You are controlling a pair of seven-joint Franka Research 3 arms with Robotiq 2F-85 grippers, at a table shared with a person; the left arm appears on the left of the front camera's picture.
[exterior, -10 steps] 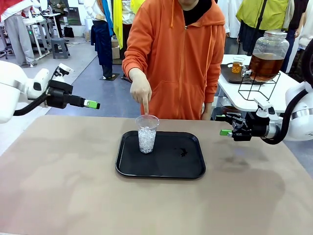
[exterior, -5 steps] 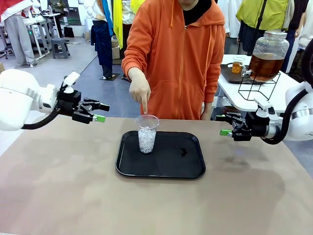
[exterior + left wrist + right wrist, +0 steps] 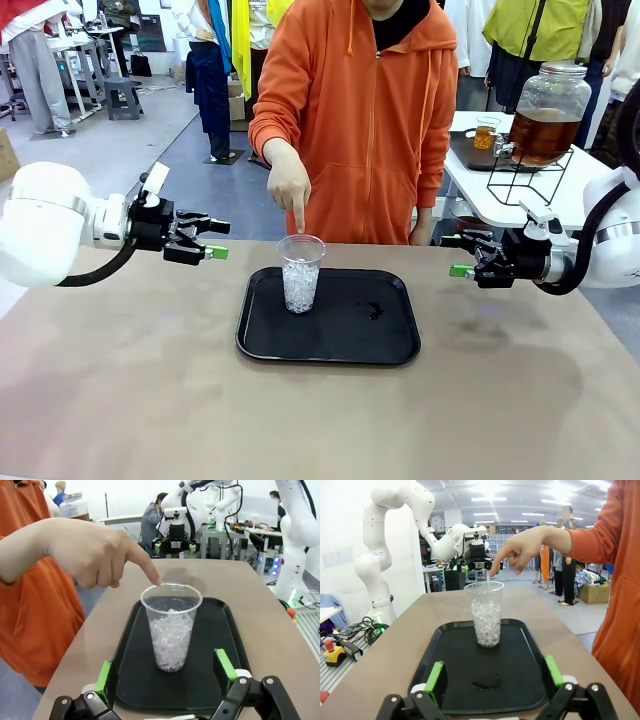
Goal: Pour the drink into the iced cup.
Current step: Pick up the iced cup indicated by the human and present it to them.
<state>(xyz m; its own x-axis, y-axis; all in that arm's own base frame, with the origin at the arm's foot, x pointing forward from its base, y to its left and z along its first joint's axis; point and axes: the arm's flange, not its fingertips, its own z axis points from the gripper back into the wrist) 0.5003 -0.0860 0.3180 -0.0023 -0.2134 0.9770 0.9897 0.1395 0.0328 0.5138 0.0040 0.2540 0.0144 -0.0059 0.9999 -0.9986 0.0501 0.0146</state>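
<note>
One black tray (image 3: 392, 335) lies mid-table with the iced cup (image 3: 300, 272) upright on its left half, ready for filling. To either side, the left gripper (image 3: 218, 240) and right gripper (image 3: 455, 255) hover with fingers spread wide and empty, both aimed inward at the cup. Just beyond, a person's hand (image 3: 288, 188) points down at the cup's rim, apparently marking the target. Far right, on a side table (image 3: 475, 195), the drink (image 3: 545, 135) sits in its lidded dispenser jar (image 3: 555, 90), well apart from the cup.
</note>
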